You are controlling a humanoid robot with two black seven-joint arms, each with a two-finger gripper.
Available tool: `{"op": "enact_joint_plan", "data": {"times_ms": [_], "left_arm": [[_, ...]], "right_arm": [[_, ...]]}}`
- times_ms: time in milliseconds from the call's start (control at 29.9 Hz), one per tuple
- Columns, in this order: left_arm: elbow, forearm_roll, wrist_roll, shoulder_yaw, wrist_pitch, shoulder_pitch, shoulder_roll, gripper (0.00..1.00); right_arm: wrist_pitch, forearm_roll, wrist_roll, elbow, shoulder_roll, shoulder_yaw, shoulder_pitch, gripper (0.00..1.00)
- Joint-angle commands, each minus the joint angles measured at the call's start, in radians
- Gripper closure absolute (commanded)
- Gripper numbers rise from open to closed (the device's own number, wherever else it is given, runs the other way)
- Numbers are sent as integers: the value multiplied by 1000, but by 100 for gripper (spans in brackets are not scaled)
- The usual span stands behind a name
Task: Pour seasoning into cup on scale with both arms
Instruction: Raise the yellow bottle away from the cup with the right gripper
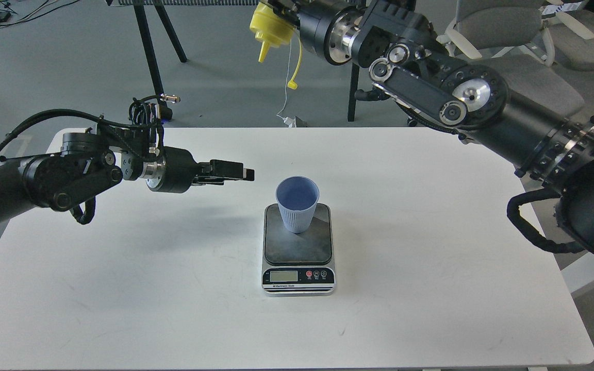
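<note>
The pale blue-grey cup [297, 204] stands upright on the dark top plate of the scale [298, 252] at the table's middle. My right gripper [279, 13] is at the top edge of the view, shut on the yellow seasoning bottle [271, 28]. The bottle hangs upside down, nozzle pointing down, high above the cup, with its tethered cap dangling; most of its body is cut off by the top edge. My left gripper [243, 173] hovers left of the cup, level with its rim, apart from it, holding nothing; its fingers look closed together.
The white table [431, 257] carries only the scale and cup. Black stand legs [147, 46] and grey office chairs [508, 77] stand behind the table on the grey floor.
</note>
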Motion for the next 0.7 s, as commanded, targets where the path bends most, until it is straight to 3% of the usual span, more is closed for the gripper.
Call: {"op": "enact_joint_plan", "data": {"times_ms": [0,201,335,535,669], "left_arm": [[0,1,0,0,0,-2,-2,0],[2,1,0,0,0,-3,-2,0],[2,1,0,0,0,-3,-17,0],[3,1,0,3,0,-3,-40,0],[3,1,0,4,0,0,-37,0]], "right_arm": [[11,98,-13,-7,-52,178,2,97],[90,483,-80,-3,-182,399,-1,98],[143,863,-126,0,-279,473,-36,98],[222,1422,-143,8,-400,540,-188,98],[308,1658,-171,11,-423,603,-327,98]]}}
